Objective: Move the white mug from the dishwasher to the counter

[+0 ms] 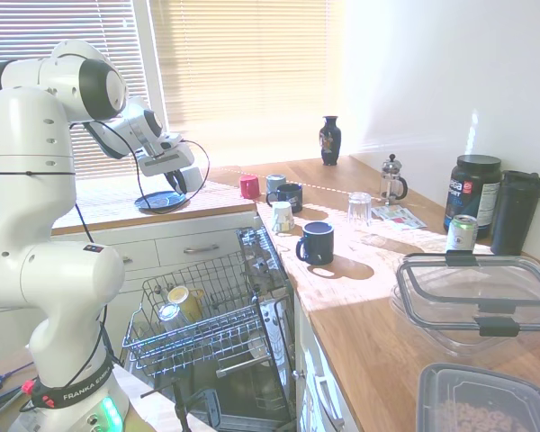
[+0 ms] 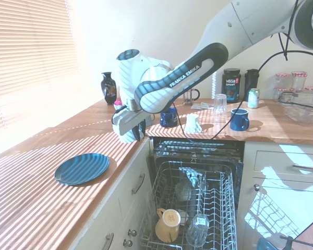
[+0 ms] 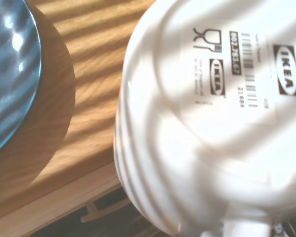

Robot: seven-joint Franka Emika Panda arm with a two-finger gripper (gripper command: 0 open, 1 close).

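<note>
A: What does the gripper [image 2: 131,133] have?

B: Its fingers are closed in on the mug [image 3: 212,123]. In the second exterior view a pale round body hangs just under the hand, and the wrist view is filled with the mug's white base and its printed label.

A: So the mug is out of the dishwasher [image 2: 219,208]?

B: Yes. It is clear of the rack and hangs over the counter [image 2: 36,203], at the front edge. The wrist view shows wood under most of it, with the dark gap of the dishwasher just past the lip.

A: Which way does it lie?

B: The base faces the wrist, so its long axis seems to run roughly along the gripper's line, mouth away from the hand. The handle's side cannot be told.

A: And what does the next move turn on?

B: Probably on going down and a little further in from the edge. The plate [image 2: 82,167] lies just to the near left, apart from the mug, so the bare wood between the plate and the edge looks like the spot.
</note>
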